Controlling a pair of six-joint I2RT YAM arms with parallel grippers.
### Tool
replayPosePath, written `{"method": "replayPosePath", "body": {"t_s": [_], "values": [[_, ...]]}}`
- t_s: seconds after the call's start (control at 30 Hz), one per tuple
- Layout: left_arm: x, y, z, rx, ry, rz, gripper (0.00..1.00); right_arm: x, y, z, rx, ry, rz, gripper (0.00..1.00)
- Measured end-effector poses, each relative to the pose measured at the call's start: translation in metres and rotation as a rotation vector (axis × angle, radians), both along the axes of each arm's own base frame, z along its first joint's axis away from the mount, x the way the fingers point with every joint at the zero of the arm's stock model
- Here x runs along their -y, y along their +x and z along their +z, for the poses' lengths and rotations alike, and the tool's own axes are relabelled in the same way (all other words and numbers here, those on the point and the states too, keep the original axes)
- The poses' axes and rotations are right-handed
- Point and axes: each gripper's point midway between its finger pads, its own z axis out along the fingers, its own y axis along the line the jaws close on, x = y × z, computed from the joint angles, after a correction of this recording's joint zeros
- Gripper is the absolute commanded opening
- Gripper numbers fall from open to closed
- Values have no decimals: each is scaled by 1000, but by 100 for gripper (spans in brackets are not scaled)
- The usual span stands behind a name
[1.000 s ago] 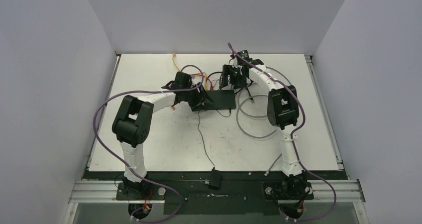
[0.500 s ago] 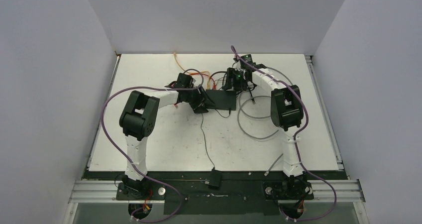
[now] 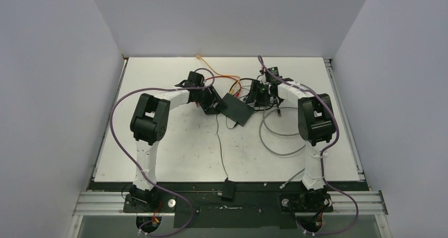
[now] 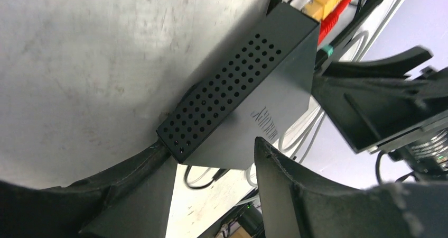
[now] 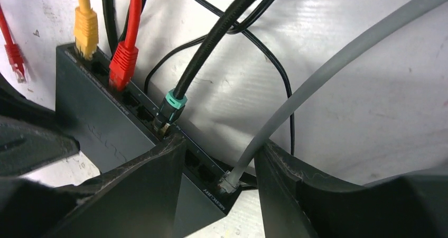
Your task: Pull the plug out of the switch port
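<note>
The switch [image 3: 236, 108] is a flat black box lying skewed at mid-table. In the left wrist view its perforated end [image 4: 227, 90] faces me. My left gripper [image 4: 211, 150] [image 3: 214, 101] is open at that near corner, and its left finger [image 4: 132, 195] touches the corner. The port row holds a yellow plug [image 5: 84, 29], a red plug [image 5: 124, 63], a teal-collared black plug [image 5: 170, 108] and a clear plug on a grey cable [image 5: 228, 182] at the end port. My right gripper [image 5: 221, 148] [image 3: 260, 95] is open, with its jaws either side of the grey cable's plug.
A loose red plug [image 5: 15, 58] lies beside the switch. Grey cable loops [image 3: 280, 135] lie right of the switch. A thin black wire runs to a small black block [image 3: 229, 189] at the near edge. Orange and red cables [image 3: 219, 75] trail toward the back.
The switch has turned clockwise and shifted a little right. Both arms have moved, and the right gripper has moved from behind the switch to its right port end.
</note>
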Motion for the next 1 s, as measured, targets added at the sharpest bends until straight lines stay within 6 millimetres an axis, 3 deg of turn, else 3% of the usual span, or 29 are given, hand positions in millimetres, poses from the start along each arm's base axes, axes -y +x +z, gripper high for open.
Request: {"method": "replayPosePath", "body": {"t_s": [0.43,0.6,1.0], "values": [[10,46,3,53,3,4,53,5,-30,0,-72,58,-62,50],[13,45,5,69,5,-15,69,2,-44,1,-112,90,-50,56],[7,32,16,85,63,-64,71,3,-64,7,-154,89,3,74]]}}
